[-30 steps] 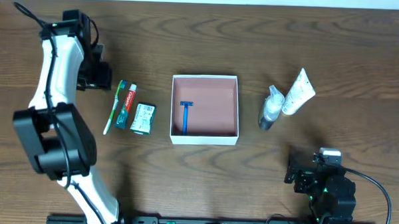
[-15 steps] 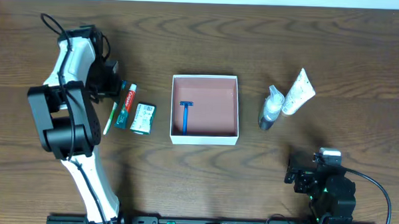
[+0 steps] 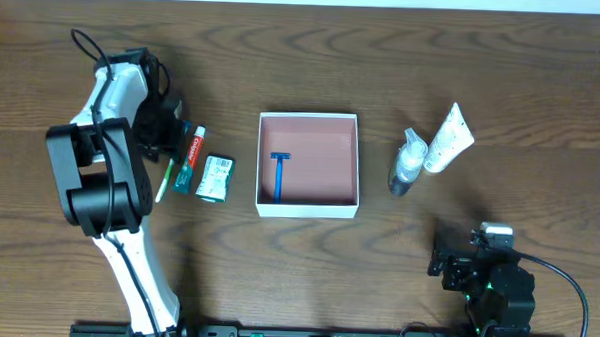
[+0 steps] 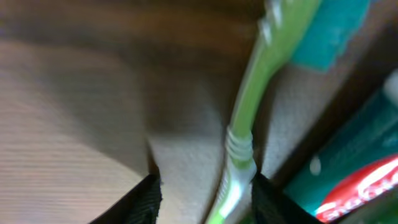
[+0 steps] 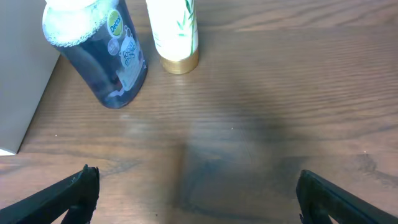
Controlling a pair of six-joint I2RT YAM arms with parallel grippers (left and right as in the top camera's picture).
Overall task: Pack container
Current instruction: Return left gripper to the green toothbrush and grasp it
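The container [image 3: 325,164] is a square white-walled box with a pink-brown inside, at the table's middle. A blue razor [image 3: 278,176] lies in its left part. My left gripper [image 3: 169,139] is down over the head end of a green toothbrush [image 3: 163,184]. In the left wrist view the gripper [image 4: 205,199] is open, with its fingers either side of the toothbrush handle [image 4: 249,106]; the handle lies close to the right finger [image 4: 273,199]. My right gripper [image 3: 452,262] is open and empty at the front right, and the right wrist view [image 5: 199,193] shows only bare table between its fingers.
A toothpaste tube [image 3: 190,160] and a small green box [image 3: 216,178] lie just right of the toothbrush. A clear bottle [image 3: 407,164] and a white tube [image 3: 447,140] lie right of the container; both show in the right wrist view, the bottle [image 5: 102,53] left of the tube [image 5: 175,31].
My left arm has swung from the back left towards the toothbrush and come down over it. The right arm has not moved.
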